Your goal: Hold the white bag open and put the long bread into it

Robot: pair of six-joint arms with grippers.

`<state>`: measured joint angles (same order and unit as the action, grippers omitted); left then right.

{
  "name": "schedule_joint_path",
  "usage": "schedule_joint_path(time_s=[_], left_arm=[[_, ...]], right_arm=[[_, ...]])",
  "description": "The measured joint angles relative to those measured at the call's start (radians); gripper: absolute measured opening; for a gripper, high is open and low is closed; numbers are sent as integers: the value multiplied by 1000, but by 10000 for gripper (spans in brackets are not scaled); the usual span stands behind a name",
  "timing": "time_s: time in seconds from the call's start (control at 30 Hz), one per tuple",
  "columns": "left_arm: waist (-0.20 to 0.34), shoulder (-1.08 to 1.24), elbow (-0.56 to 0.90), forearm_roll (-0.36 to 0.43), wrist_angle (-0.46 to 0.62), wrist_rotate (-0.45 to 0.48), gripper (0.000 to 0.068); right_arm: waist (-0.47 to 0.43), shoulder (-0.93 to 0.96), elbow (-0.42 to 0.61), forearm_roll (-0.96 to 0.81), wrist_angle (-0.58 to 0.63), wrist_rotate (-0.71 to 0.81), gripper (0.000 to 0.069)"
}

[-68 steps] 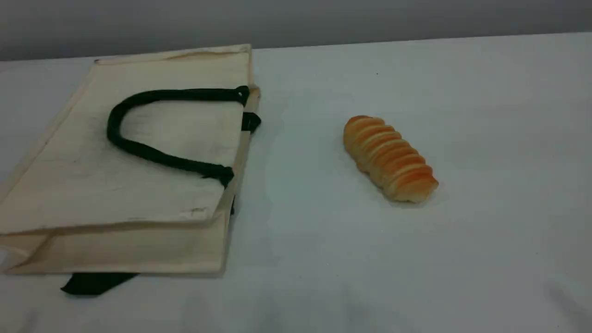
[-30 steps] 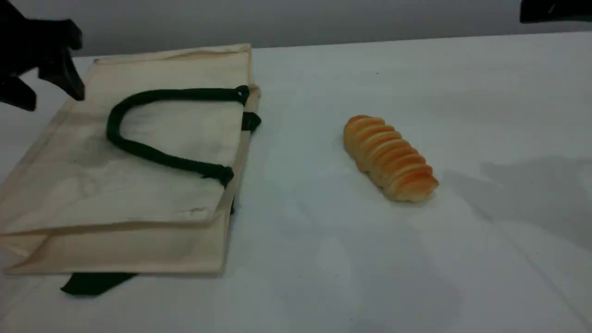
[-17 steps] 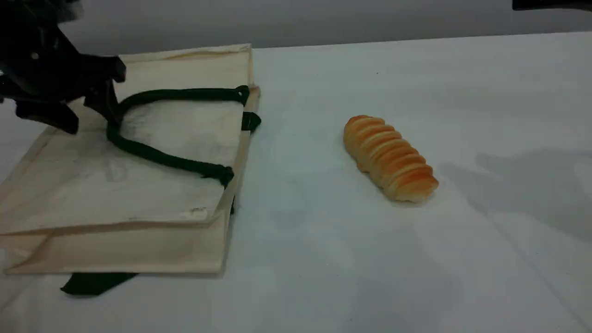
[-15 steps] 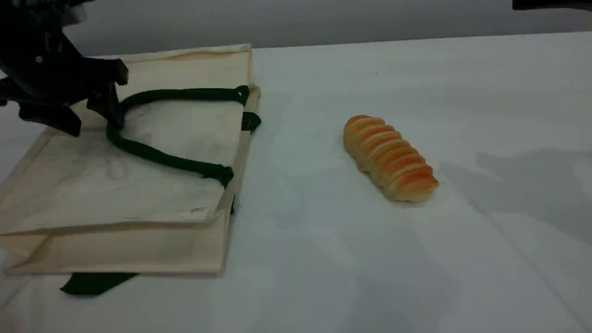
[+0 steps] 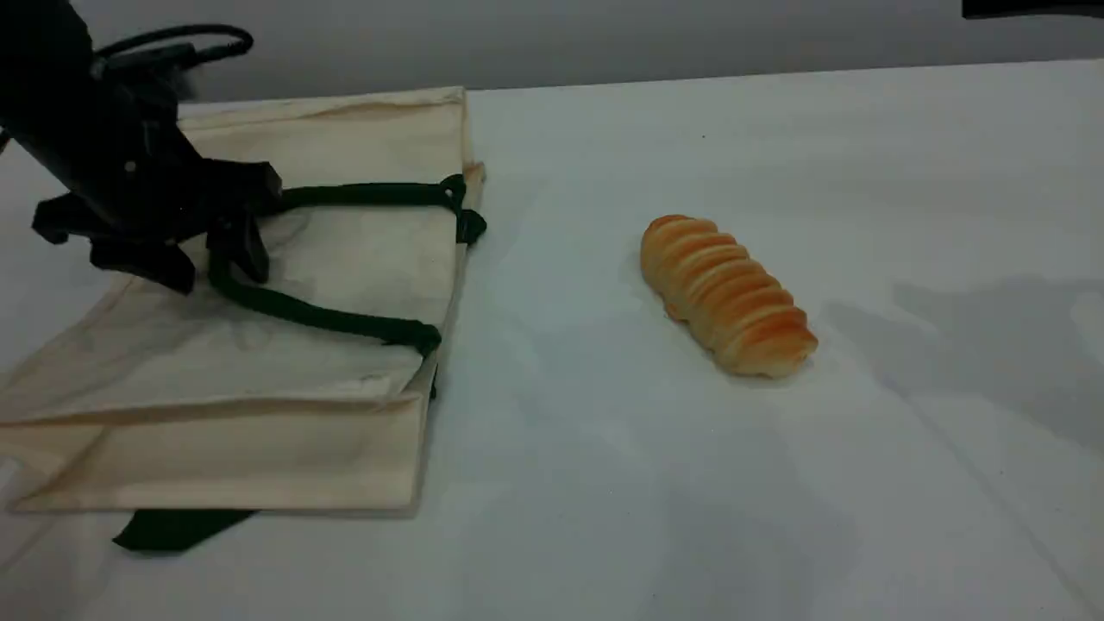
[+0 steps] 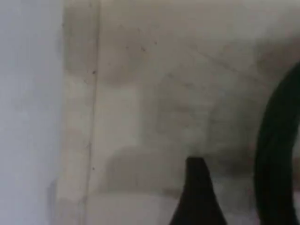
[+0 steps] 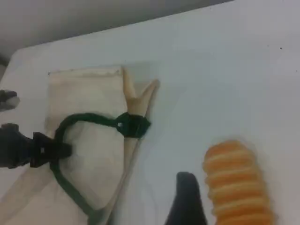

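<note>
Since a moment ago your left pincer (image 5: pixel 220 259) has dropped onto the white bag (image 5: pixel 345 259), spread astride its green handle (image 5: pixel 328 319); nothing pinched yet, long bread (image 5: pixel 726 295) untouched right.

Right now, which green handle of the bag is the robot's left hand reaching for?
The upper handle, looped on top of the white bag; the left gripper straddles its bend. The other handle pokes out underneath.

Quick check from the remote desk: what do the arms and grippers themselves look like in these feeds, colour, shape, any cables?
The left gripper is matte black and blocky, with short tapered fingers and a black cable looping above its arm. In the left wrist view, one dark pointed fingertip shows. The right gripper shows only as a dark, rounded fingertip. No markings are legible.
</note>
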<state>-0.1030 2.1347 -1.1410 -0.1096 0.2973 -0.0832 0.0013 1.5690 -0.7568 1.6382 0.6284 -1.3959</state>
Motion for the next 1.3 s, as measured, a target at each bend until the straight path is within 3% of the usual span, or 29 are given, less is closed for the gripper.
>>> schedule_joint_path(time_s=[0.2,0.37,0.4,0.6,0.73,0.9,1.07,1.3], left_arm=[[0,27,0,4,-6,0,359],[0,23,-1,-1,13,49,105],[0,18,-1,-1,21,68,84],[0,-50,-66,-13,155,83,85],[-1,-137,-159,-94,287,115,85],[-1,-243,-279,-245,472,282,85],[-1,-311,-366,-388,635,382,85],[-1,-353,-380,-448,784,391,85]], right_arm=[[0,0,1,0,-3,0,498],[0,5,1,0,-3,0,498],[0,12,1,1,-3,0,498],[53,91,1,15,-34,-56,498],[127,163,1,34,-128,-147,498],[205,232,-12,113,-272,-175,498],[265,309,-57,112,-316,-175,498],[282,412,-111,108,-362,-174,498]])
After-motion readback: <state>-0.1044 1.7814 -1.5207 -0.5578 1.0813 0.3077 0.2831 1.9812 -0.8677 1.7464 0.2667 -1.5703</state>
